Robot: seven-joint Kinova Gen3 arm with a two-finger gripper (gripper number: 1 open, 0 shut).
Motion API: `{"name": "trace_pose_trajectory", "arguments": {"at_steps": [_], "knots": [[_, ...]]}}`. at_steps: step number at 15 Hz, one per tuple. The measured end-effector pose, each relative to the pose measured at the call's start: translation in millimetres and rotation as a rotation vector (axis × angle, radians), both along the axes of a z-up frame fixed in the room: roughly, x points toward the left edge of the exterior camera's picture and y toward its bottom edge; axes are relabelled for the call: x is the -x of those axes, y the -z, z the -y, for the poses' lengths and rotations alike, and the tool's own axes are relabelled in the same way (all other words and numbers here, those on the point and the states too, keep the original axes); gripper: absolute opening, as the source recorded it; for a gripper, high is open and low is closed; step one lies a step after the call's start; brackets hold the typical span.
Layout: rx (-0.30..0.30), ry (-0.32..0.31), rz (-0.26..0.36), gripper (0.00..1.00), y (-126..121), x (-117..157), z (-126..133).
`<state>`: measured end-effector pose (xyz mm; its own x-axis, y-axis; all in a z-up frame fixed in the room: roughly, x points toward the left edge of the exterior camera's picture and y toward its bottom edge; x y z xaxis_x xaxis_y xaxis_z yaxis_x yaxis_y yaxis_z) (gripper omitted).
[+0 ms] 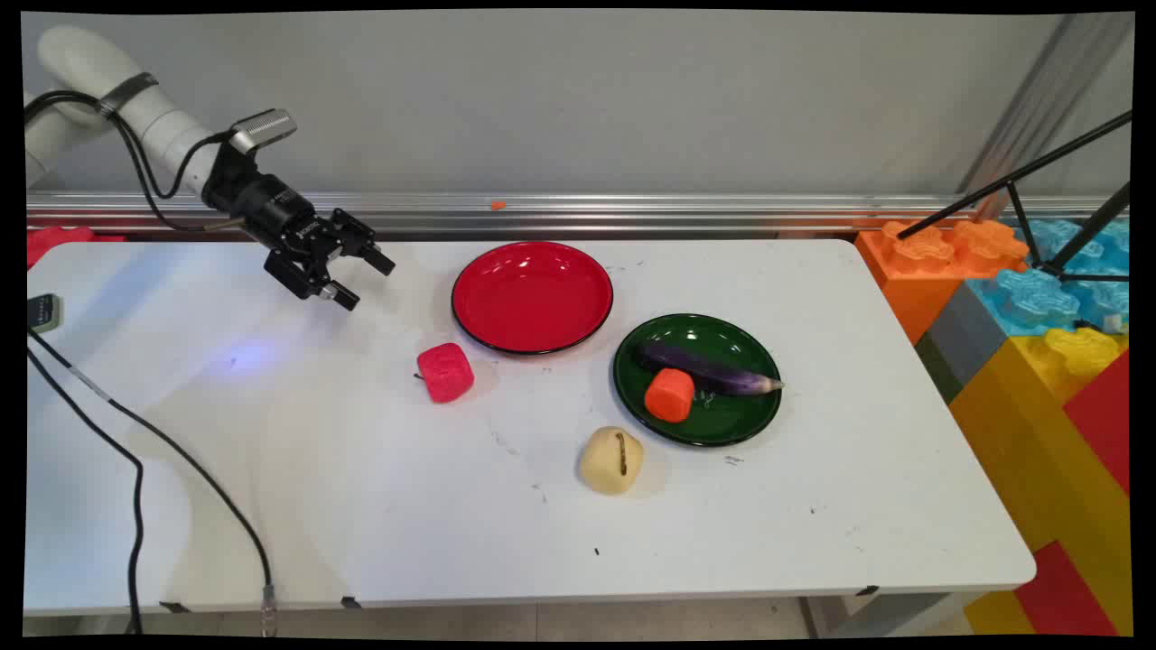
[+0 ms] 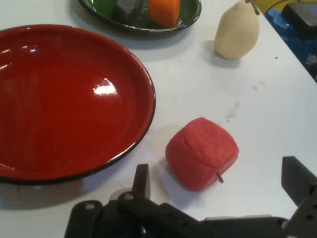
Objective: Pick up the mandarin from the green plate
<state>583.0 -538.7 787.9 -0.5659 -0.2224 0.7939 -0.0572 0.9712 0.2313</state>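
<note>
My black gripper (image 1: 366,280) hangs open above the table's back left, holding nothing. Nearest to it is a red toy apple (image 1: 445,372), lying on the table to its lower right. In the hand view the apple (image 2: 202,153) sits just beyond the gripper (image 2: 218,181), between the two spread fingers. An empty red plate (image 1: 532,296) lies right of the gripper and shows large in the hand view, where the red plate (image 2: 64,99) fills the left. Further off stands a green plate (image 1: 697,380) with a purple eggplant (image 1: 709,372) and an orange piece (image 1: 669,394).
A beige toy pear (image 1: 611,460) lies on the table near the green plate's front; the pear (image 2: 237,32) also shows in the hand view. Large coloured blocks (image 1: 1030,307) and a black tripod (image 1: 1048,208) stand off the table's right end. Black cables (image 1: 135,451) trail over the left.
</note>
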Motion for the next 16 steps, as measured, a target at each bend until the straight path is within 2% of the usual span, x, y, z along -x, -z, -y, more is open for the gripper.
{"name": "trace_pose_trajectory", "arguments": {"at_steps": [6, 16], "knots": [[0.004, 0.003, -0.035, 1.00, -8.3, 19.2, 2.9], [0.012, 0.040, -0.124, 1.00, -22.6, 85.0, 2.6]]}}
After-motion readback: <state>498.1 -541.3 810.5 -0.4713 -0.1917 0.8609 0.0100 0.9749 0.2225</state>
